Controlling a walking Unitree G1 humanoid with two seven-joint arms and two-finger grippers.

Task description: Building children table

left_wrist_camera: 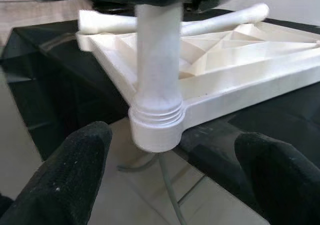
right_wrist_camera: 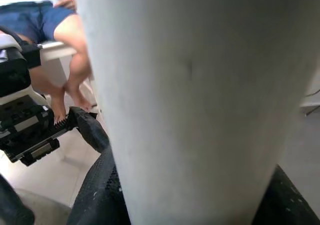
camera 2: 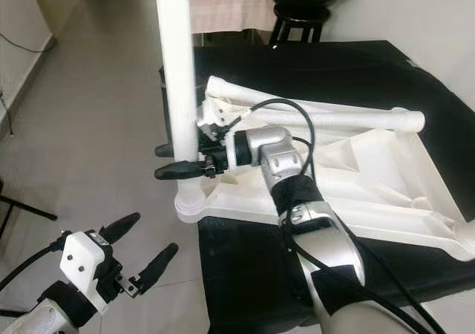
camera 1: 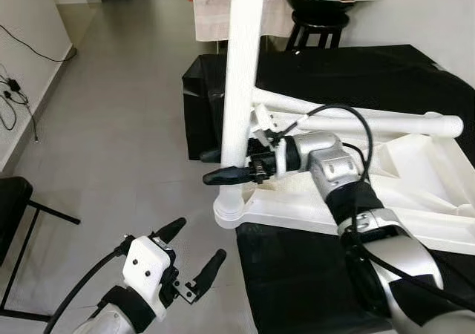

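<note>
White table leg [camera 1: 242,67] upright in tabletop [camera 1: 415,178] corner, right hand [camera 1: 223,167] clamped on it, left hand [camera 1: 197,254] spread below, black cloth [camera 1: 356,67] beneath.

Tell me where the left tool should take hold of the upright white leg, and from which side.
Grip the upright leg on its smooth round shaft, just above the ribbed collar, below the right tool. Come in level from the robot's left, over the floor; the left tool hangs open there, and the tabletop blocks the other side.
</note>
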